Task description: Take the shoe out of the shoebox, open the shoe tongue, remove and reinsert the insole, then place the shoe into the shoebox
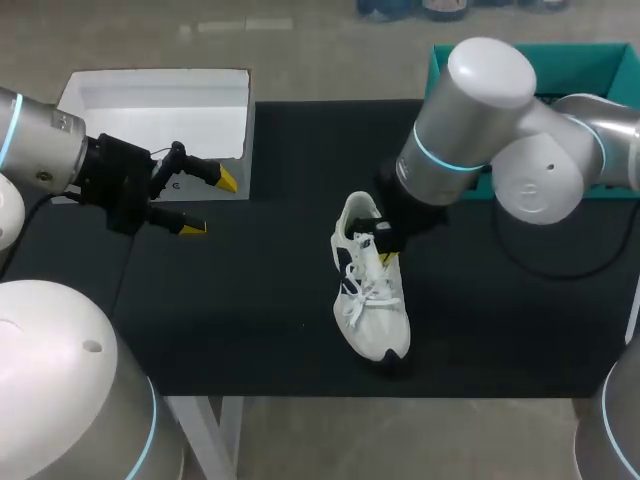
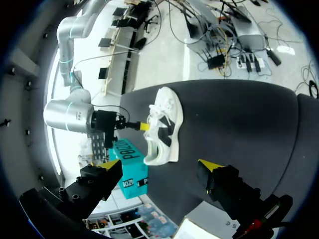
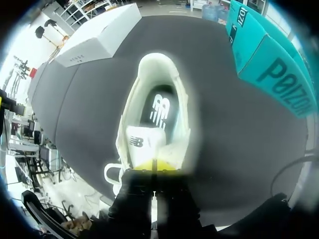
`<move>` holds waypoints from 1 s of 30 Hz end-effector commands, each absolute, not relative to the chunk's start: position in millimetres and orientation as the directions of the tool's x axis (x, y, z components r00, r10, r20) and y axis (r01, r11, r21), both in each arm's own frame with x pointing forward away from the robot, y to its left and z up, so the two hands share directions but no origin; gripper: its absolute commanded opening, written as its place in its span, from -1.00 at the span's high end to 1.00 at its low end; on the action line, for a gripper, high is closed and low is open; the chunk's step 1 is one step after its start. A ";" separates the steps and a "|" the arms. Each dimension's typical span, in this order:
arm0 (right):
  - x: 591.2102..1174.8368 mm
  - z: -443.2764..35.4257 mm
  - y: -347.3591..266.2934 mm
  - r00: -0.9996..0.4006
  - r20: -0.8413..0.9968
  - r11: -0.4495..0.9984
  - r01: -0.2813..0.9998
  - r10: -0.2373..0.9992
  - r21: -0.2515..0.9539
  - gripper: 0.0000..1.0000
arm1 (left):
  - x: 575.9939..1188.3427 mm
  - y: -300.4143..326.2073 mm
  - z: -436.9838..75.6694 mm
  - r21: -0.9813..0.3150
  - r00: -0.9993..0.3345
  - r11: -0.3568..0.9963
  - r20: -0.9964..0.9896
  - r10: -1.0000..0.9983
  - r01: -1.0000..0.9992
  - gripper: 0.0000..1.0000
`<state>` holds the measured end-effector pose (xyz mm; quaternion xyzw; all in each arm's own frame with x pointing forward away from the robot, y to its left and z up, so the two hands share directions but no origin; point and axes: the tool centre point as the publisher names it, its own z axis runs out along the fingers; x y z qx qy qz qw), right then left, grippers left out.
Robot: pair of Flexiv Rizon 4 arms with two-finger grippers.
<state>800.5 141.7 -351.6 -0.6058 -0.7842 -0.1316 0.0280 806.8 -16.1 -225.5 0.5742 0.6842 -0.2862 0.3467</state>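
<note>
The black worktop (image 1: 250,300) carries 3 things: 1 white sneaker (image 1: 372,300) near its middle, toe toward the near edge, 1 white shoebox (image 1: 150,110) at its far left corner, 1 teal box (image 1: 600,60) far right.

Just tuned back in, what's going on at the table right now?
The right pincer looks closed on the tongue of the white shoe. The shoe lies on the black table, out of its box. The dark insole sits inside it. The left pincer hangs open beside the white shoebox, holding nothing.
</note>
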 end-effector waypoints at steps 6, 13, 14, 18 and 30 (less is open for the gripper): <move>794.0 -329.0 135.6 -0.267 0.189 0.228 0.952 0.945 0.206 1.00 | 806.4 -16.1 -225.0 0.007 -0.100 0.177 -0.801 0.591 0.984 -1.00; 801.1 -311.7 126.7 -0.287 0.187 0.239 0.940 0.939 0.243 1.00 | 806.4 -16.1 -225.0 0.007 -0.100 0.177 -0.801 0.591 0.984 -1.00; 803.3 -309.8 126.8 -0.305 0.195 0.254 0.935 0.932 0.249 1.00 | 806.4 -16.1 -225.0 0.007 -0.100 0.177 -0.801 0.591 0.984 -1.00; 805.7 -309.1 130.5 -0.523 0.186 0.471 0.843 0.832 0.259 1.00 | 806.4 -16.1 -225.0 0.007 -0.100 0.177 -0.801 0.591 0.984 -1.00; 808.0 -306.1 130.4 -0.669 0.112 0.626 0.733 0.735 0.265 -1.00 | 806.4 -16.1 -225.0 0.007 -0.100 0.177 -0.801 0.591 0.984 -1.00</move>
